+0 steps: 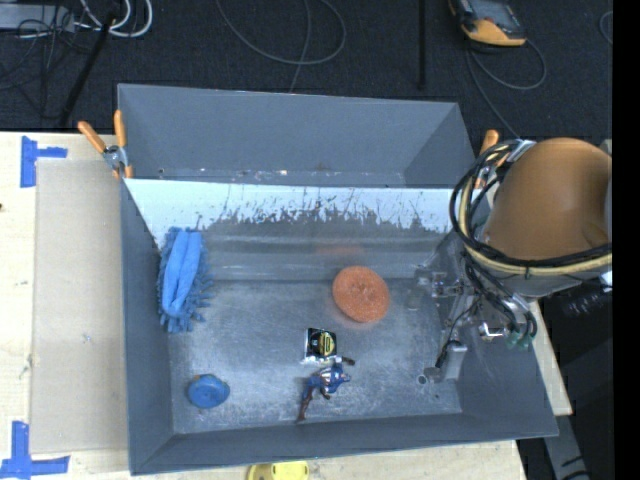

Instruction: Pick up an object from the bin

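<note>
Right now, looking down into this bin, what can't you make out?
Camera view, black-and-yellow thing mid-bin: too small to identify.
Camera view, small blue thing just below it: too small, shape unclear.
Camera view, right wall of the bin: hidden behind the arm's orange cover and cables.

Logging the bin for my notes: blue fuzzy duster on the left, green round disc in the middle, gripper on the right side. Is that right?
Not quite. The camera view shows the round disc in the middle is orange, not green. The blue fuzzy duster does lie on the left, and the gripper is on the right side.
</note>
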Tool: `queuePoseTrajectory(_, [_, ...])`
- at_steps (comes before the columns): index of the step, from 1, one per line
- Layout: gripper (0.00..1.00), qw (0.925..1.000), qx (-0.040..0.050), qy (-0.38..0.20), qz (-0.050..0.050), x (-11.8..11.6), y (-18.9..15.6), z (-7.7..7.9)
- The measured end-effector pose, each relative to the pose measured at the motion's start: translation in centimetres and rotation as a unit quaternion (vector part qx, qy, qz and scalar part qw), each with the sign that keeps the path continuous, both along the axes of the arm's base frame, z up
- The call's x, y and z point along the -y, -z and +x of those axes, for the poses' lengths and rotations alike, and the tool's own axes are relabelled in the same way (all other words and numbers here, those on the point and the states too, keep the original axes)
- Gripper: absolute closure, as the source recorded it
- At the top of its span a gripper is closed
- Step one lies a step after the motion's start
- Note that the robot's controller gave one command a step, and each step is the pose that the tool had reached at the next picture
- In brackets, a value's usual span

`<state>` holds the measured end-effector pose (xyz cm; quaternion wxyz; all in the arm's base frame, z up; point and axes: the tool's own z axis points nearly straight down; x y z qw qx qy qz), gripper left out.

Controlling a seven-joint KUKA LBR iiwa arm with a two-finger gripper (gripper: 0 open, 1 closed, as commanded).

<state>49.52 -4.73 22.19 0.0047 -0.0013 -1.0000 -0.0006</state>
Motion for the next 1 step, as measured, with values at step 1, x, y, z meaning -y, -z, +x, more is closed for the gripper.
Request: queuePoseTrajectory(1, [0.0,1.0,0.0042,-0.001,0.0,-0.03,-0.44,0.15])
